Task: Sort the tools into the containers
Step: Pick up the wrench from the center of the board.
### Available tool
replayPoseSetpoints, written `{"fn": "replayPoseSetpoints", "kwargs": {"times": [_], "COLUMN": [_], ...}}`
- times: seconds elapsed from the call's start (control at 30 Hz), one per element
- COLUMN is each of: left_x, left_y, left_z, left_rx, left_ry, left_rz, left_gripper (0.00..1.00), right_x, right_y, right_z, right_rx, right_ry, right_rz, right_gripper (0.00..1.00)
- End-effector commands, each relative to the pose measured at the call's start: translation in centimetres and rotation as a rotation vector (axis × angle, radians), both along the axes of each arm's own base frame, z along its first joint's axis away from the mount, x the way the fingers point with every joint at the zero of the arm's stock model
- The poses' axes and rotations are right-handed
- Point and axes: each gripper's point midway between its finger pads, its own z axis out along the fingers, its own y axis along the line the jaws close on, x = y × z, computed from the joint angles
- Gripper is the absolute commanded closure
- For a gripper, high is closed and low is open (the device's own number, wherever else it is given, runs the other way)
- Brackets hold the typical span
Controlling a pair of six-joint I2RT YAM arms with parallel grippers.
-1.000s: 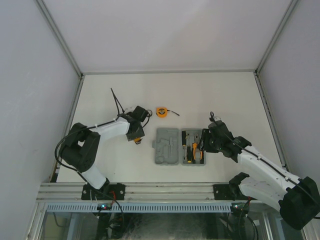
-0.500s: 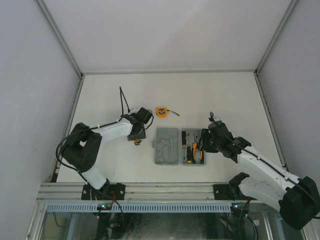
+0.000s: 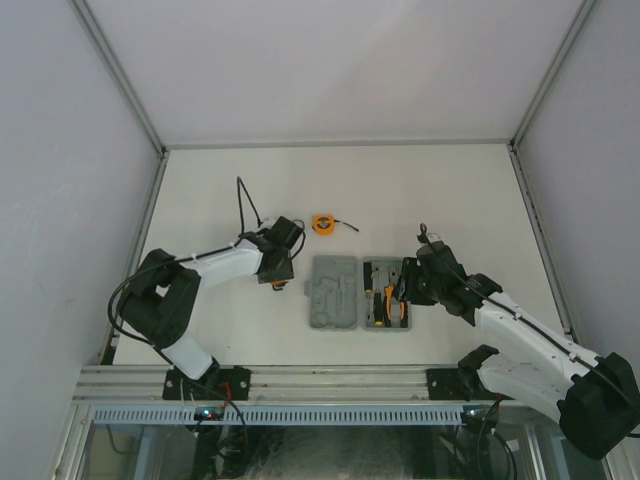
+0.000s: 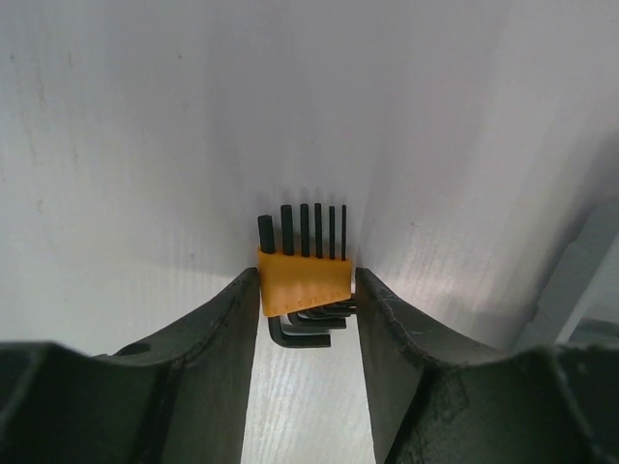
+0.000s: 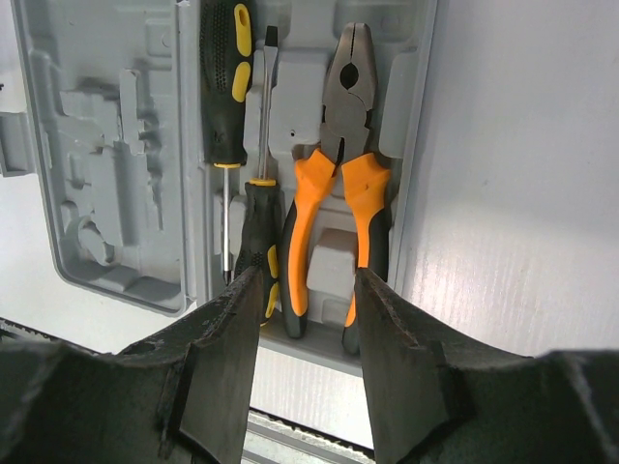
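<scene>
**A:** Tools: where do they lie, going by the case?

**B:** The pliers and both screwdrivers sit in recesses in its right half. The left half holds no tool that I can see.

**A:** And the hex keys?

**B:** Left of the case, off it and near its far left corner. The left claw is still part open around the orange holder, one finger on each side, with the black keys sticking out past the tips.

**A:** The tape measure?

**B:** On the table just beyond the case's far left corner, apart from it.

**A:** And the right claw?

**B:** Released, with nothing between its fingers. It hangs over the near end of the case's right half, above the pliers' handles.
</scene>
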Motion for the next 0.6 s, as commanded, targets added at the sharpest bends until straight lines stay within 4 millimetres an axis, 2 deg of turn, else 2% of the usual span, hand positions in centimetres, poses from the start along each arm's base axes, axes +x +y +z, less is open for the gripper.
{"fn": "replayPoseSetpoints", "kwargs": {"times": [0.0,0.27,0.47,0.57], "left_x": [-3.8,-4.0,-3.9,-3.7], "left_y": [-0.1,0.5,0.8,0.8], "left_z": [-3.0,-3.5,-3.2,-2.4], "left_rx": [-0.027,0.0,0.009,0.0], "left_ry": [0.149,0.158,0.144,0.118], "left_rz": [-0.028,-0.029,-0.034,-0.031], "left_gripper": [0.51,0.52,0.64,0.65], "right_x": [0.5,0.3,0.2,0.2], "right_y": [0.2,0.1,0.0,0.1], "right_z": [0.7,0.8,0.9,1.0], "right_rx": [0.023,0.024,0.023,0.026], "right_ry": [-0.032,-0.032,-0.033,-0.035], "right_rz": [-0.009,-0.01,-0.015,-0.016], "right_gripper": [0.57,0.57,0.57,0.57]}}
